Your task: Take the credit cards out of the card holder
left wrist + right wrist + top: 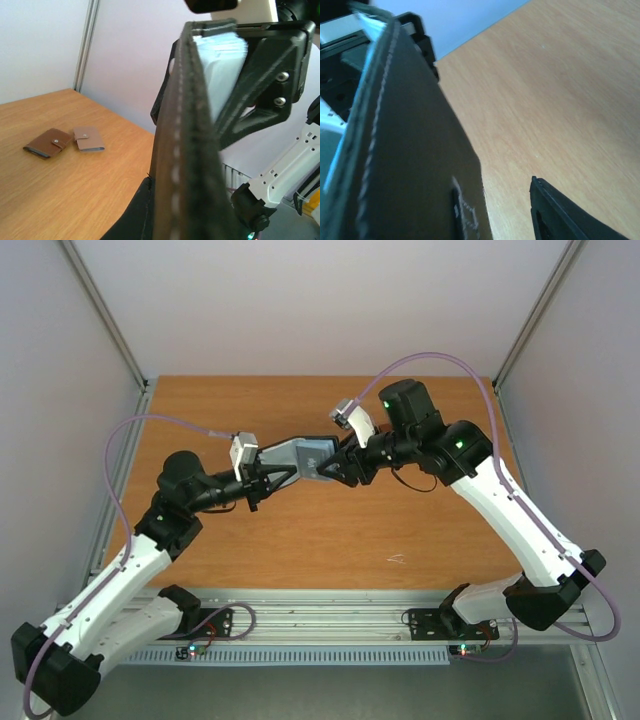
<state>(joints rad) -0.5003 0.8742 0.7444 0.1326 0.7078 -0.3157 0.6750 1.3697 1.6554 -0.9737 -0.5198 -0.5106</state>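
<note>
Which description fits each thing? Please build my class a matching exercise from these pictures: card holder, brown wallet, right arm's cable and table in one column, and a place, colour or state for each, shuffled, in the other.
Things
1. card holder
2. brown wallet
3. right arm's cable
4. table

Descriptions
A. lilac
B. lying shut on the tabletop
C. orange-brown wood
D. held in mid-air, pale blue lining showing

Pairs: 1-D, 2-B, 3-A, 4-C
</note>
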